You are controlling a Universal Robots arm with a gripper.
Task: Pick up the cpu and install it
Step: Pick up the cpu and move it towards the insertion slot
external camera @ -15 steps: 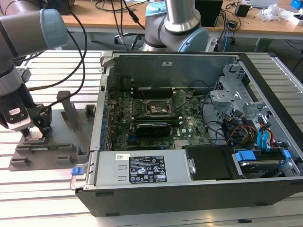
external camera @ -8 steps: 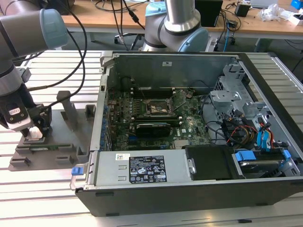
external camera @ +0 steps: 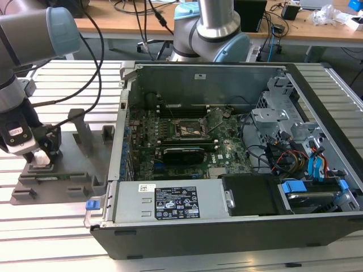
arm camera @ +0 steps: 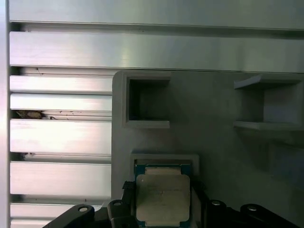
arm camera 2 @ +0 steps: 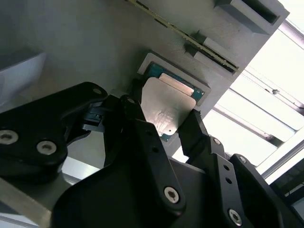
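- I have the gripper (external camera: 39, 154) down at the end of the grey holder (external camera: 68, 177) farthest from the computer case (external camera: 227, 229).
- In both wrist views the cpu (arm camera 2: 166, 102) (arm camera: 163, 197) lies flat in a shallow square pocket of the holder (arm camera 2: 71, 42) (arm camera: 213, 166), silvery top up, with a green rim showing around the metal.
- The gripper (arm camera 2: 164, 118) (arm camera: 163, 194) straddles the cpu. Its black fingers (arm camera 2: 147, 142) sit against two opposite edges, so I read it as clenched on the cpu, with the cpu down in its pocket.
- The holder has other slots and raised ledges beside the pocket. The two I can see in the first wrist view have nothing in them.
- The holder rests on the slatted metal table (external camera: 57, 241).
- The case stands open just beside the holder, on the exterior view's right of it. On the green board inside the case I can see the square socket (external camera: 189, 129).
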